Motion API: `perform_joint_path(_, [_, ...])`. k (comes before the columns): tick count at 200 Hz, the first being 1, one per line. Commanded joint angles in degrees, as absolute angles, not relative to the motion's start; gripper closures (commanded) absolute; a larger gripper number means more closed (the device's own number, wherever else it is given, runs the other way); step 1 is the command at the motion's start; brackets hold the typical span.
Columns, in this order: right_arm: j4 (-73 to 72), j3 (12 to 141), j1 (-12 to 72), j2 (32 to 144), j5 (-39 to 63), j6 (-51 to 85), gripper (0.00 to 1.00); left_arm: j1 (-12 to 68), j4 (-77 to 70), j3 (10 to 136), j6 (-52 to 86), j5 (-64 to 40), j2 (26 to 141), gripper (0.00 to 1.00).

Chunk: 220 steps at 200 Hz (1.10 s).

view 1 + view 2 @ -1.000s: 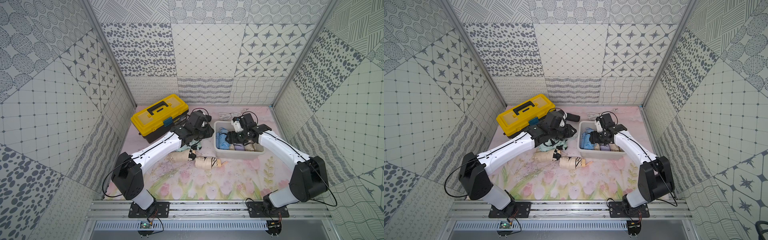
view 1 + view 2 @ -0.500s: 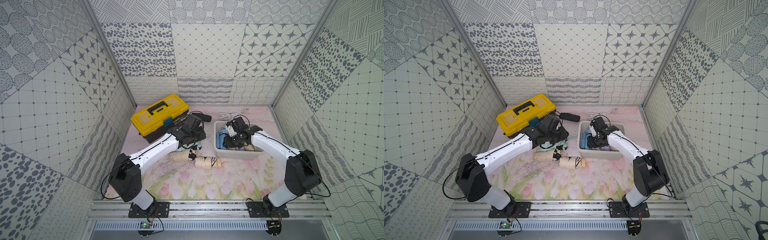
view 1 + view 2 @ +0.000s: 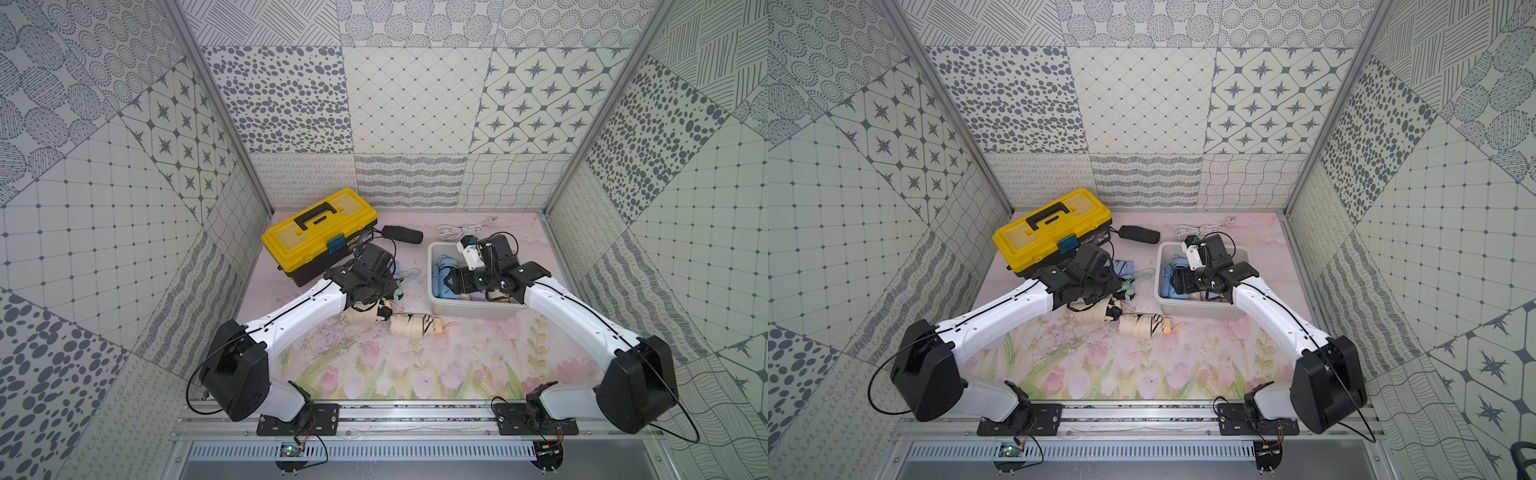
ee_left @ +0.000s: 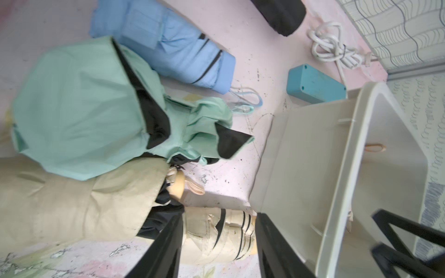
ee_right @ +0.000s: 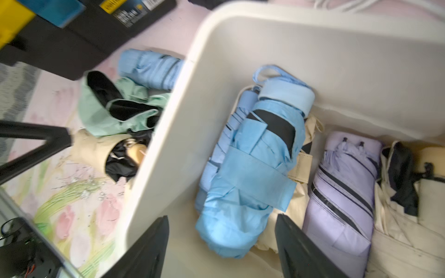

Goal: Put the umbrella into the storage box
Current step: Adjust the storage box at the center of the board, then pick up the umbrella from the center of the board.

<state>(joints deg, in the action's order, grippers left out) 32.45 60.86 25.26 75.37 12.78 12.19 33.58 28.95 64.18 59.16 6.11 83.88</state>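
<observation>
R tool (image 5: 220, 216) had just let go, jaws apart, leaving blue umbrella (image 5: 250, 168) inside storage box (image 5: 168, 144); L tool (image 4: 218, 214), also apart, hung outside it over beige umbrella (image 4: 212, 237).

Yellow toolbox (image 3: 1054, 230) back left on floral mat (image 3: 1100, 370), black handle up. Black roll (image 3: 1139, 235) just beside it, white cable (image 3: 1200, 228) coiled near back wall. White storage box (image 3: 1196, 311) right of centre, blue umbrella (image 3: 1168, 274) along its toolbox side. Right gripper (image 3: 1177, 283) low inside box over that umbrella, jaws hard to read from here. Left gripper (image 3: 1098, 289) hunched over heap of folded umbrellas between toolbox and box: light blue one (image 3: 1123, 266), green one (image 3: 1130, 287), beige one (image 3: 1090, 316) partly under arm. Striped beige umbrella (image 3: 1142, 326) lies alone on mat, near box's front corner.
</observation>
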Motion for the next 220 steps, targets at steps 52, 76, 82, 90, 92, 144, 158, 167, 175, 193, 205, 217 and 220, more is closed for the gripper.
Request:
perform_joint_path(52, [25.73, 50.76, 25.16, 59.54, 18.32, 15.85, 0.20, 27.53, 34.52, 63.34, 20.58, 1.03, 77.31, 0.38])
perform_joint_path(76, [26.85, 48.41, 25.17, 55.33, 17.76, 16.40, 0.20, 27.33, 38.73, 63.82, 2.15, 0.14, 74.90, 0.35])
perform_joint_path(82, [27.14, 47.87, 25.20, 54.18, 17.75, 16.38, 0.20, 27.33, 39.61, 63.49, -1.90, 0.55, 74.42, 0.35])
perform_joint_path(90, [27.62, 47.36, 25.22, 52.88, 17.88, 16.27, 0.19, 27.34, 40.98, 62.94, -6.72, 0.52, 73.82, 0.33])
perform_joint_path(92, [27.82, 47.30, 25.18, 52.62, 17.92, 16.26, 0.19, 27.34, 41.27, 62.76, -8.45, 0.17, 73.67, 0.33])
perform_joint_path(144, [31.97, 45.88, 25.18, 47.13, 18.80, 16.46, 0.18, 27.33, 45.98, 58.37, -32.76, -1.98, 74.42, 0.21])
perform_joint_path(158, [32.43, 45.75, 25.15, 46.27, 18.79, 16.54, 0.18, 27.41, 45.18, 57.52, -36.39, 0.27, 76.15, 0.19])
perform_joint_path(167, [32.51, 45.57, 25.21, 45.97, 19.16, 16.63, 0.18, 27.38, 43.84, 56.95, -37.51, 2.06, 77.17, 0.17])
perform_joint_path(175, [32.59, 45.69, 25.20, 45.97, 19.48, 16.79, 0.18, 27.44, 42.33, 56.42, -37.98, 3.63, 78.03, 0.16])
perform_joint_path(193, [33.19, 46.03, 25.15, 46.05, 19.86, 16.96, 0.18, 27.76, 39.80, 55.69, -39.33, 5.39, 79.48, 0.15])
perform_joint_path(205, [33.65, 46.18, 25.19, 45.93, 19.71, 17.33, 0.18, 28.14, 38.34, 55.20, -40.63, 6.34, 80.46, 0.14])
perform_joint_path(217, [33.62, 45.81, 25.19, 45.63, 19.92, 17.82, 0.18, 28.37, 37.19, 54.69, -42.02, 6.96, 81.35, 0.14])
perform_joint_path(220, [33.58, 45.78, 25.17, 45.62, 20.07, 17.96, 0.18, 28.39, 36.87, 54.46, -42.36, 7.01, 81.50, 0.14])
